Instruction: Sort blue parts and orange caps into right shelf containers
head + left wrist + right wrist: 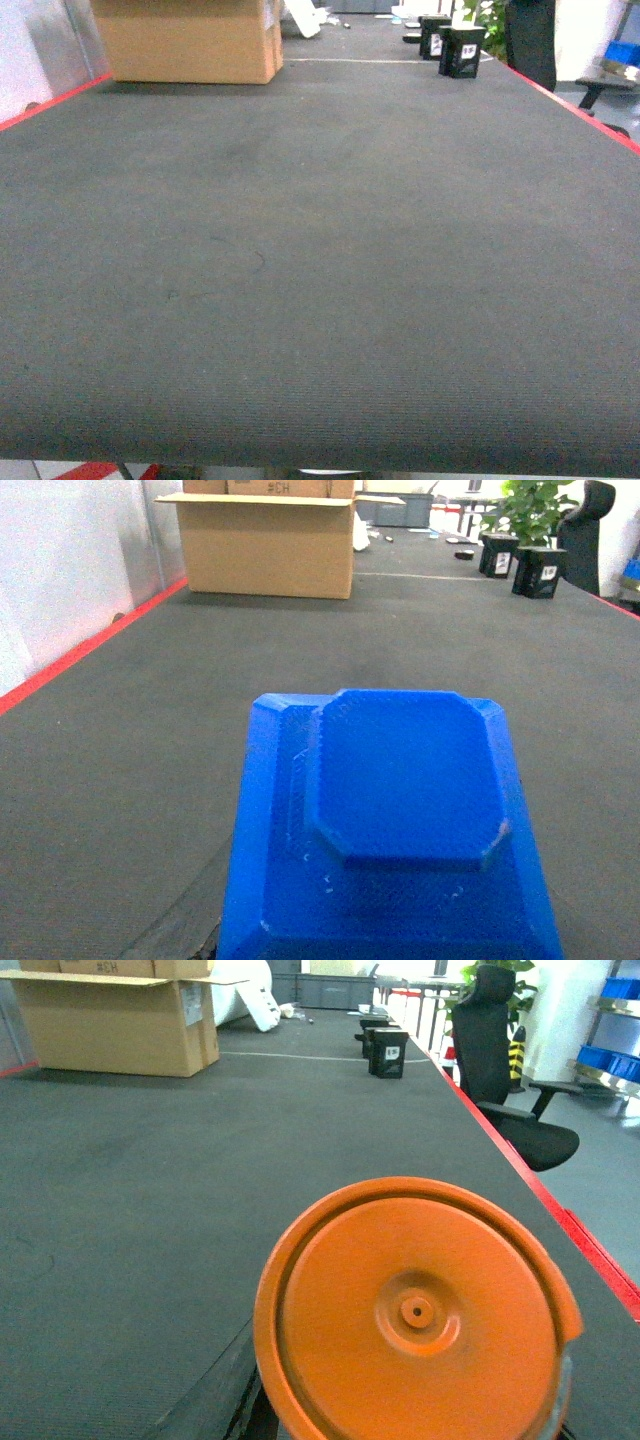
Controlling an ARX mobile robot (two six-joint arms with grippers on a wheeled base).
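A blue part (395, 820) is seen filling the lower half of the left wrist view and an orange cap (415, 1310) the lower half of the right wrist view, each close under its camera and apparently carried at the arm's end; the jaws themselves are hidden behind these pieces, so how far they are open cannot be told, and neither arm is shown in the head view. A cardboard box is visible in every view, and blue bins on a shelf (612, 1060) are glimpsed at the far right, beyond the office chair (505, 1070). The task is therefore judged to be at a carrying stage: one piece of each colour appears to be in hand, and delivery to the shelf containers is not yet done. The counter (320, 290) is covered in dark grey ribbed matting edged with red strips. At its far end, a cardboard box (190, 40) is placed on the left, and two small black pots (452, 42) are set to the right of the box, with a green plant (532, 510) behind them. A pale wall is seen left of the box.
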